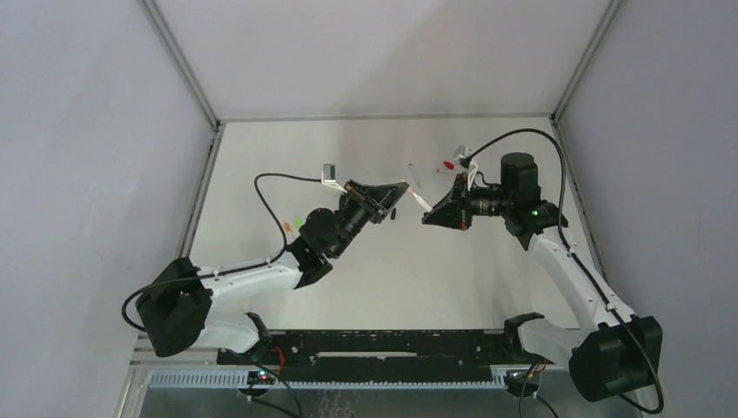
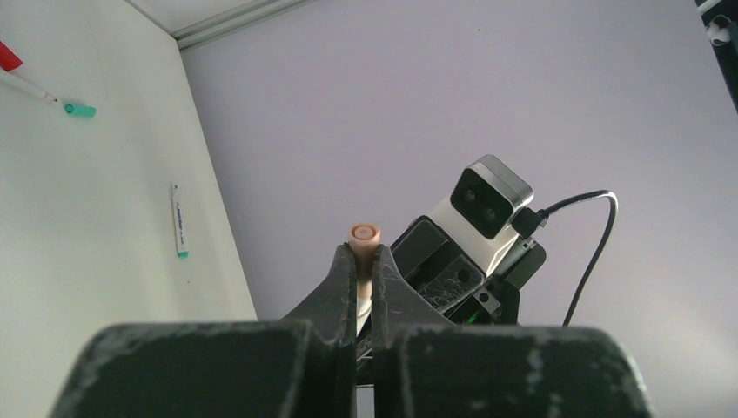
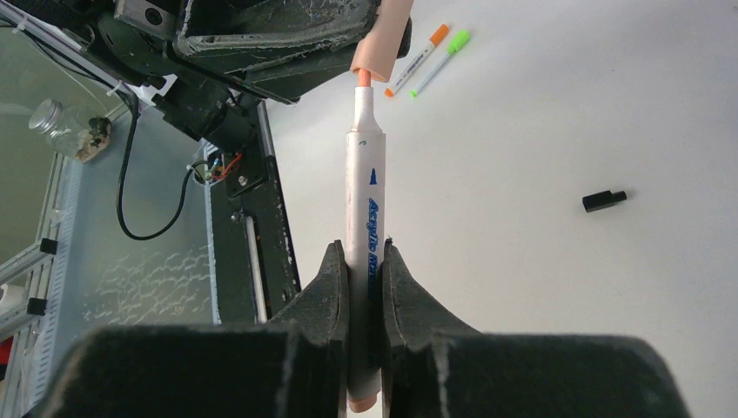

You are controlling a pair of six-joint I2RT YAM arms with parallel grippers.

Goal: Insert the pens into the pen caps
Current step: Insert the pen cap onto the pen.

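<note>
I see right end effector [image 3: 366, 257] clamping pen [image 3: 366, 192], tip straight ahead at mouth of orange cap [image 3: 385, 48] pinched by left end effector [image 2: 364, 266].

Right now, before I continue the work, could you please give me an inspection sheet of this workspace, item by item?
Surface: white table, plain.
Job's things: white pen, orange tip at the mouth of the pale orange cap; orange pen and green pen lying side by side; black cap and teal cap loose on the table.
Clutter: glass jar, off the table.
End effectors: left end effector shut on the cap; right end effector shut on the pen.
Cables: black cable at the left wrist; second cable arching over the right arm.
Surroundings: grey walls on three sides.
</note>
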